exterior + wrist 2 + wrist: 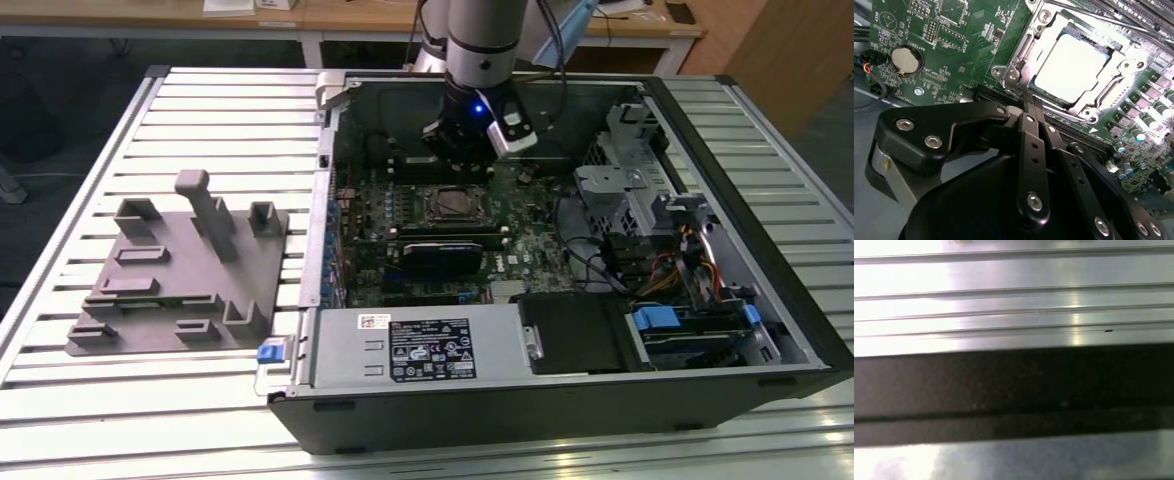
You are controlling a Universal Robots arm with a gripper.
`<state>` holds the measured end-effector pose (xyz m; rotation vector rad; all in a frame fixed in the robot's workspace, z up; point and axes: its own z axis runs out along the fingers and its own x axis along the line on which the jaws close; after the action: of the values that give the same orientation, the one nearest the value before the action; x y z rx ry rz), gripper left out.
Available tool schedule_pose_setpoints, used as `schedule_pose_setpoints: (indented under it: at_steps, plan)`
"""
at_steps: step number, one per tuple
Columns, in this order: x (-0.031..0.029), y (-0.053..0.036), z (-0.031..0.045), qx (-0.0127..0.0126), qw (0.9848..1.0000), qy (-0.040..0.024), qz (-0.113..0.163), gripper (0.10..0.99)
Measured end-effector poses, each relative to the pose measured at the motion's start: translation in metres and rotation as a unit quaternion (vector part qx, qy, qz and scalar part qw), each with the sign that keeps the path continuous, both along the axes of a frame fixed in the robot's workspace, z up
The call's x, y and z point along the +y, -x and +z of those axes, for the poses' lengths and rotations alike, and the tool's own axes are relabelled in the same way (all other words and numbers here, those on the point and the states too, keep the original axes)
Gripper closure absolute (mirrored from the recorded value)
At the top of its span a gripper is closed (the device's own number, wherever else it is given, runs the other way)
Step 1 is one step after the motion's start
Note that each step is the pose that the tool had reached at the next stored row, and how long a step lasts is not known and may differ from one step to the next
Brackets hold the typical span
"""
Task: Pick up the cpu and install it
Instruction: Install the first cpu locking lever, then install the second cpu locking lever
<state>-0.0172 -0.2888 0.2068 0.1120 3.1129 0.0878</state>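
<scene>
The slatted metal tabletop [80,190] carried an open computer case [747,240] lying on its side, with a grey moulded fixture tray [174,270] just beside it toward the exterior view's left. Inside the case the green motherboard [521,250] lay flat, a black block [447,258] sitting near its middle. The arm [478,40] reached down into the case from above, and its gripper [467,150] hung over the board just behind the square metal-framed socket [454,204]. In the second wrist view the jaws stood drawn together with nothing between them, close beside the socket [1029,55]. The cpu [1071,62] sat inside that socket frame, its silvery top facing up.
</scene>
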Motion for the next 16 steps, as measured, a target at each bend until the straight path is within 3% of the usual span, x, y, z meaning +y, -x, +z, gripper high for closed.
schedule_pose_setpoints:
  at_steps: [16]
  plan:
    - [-0.0049,-0.0007,0.0000,0.0000,1.0000,0.0000,0.000,0.980]
